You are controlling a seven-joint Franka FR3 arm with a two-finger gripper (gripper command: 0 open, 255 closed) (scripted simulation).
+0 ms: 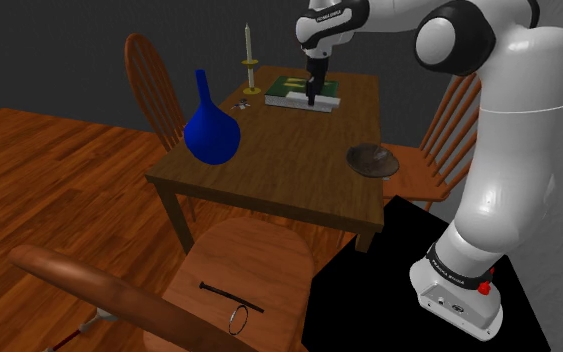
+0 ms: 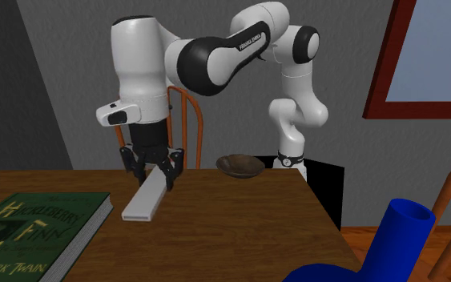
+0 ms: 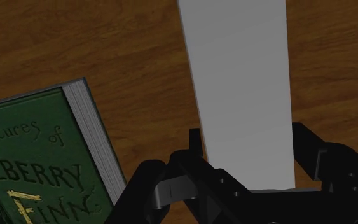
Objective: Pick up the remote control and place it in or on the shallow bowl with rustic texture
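In the shoulder view the desk (image 1: 289, 165) takes the frame's middle. The book (image 1: 294, 90) lies at its upper end, the candlestick (image 1: 250, 65) left of that, the vase (image 1: 211, 130) at the desk's left side, and the bowl (image 1: 371, 160) at its right edge. In the second exterior view the remote control (image 2: 142, 204) is held in the gripper right of the book, apart from it, with the bowl behind.
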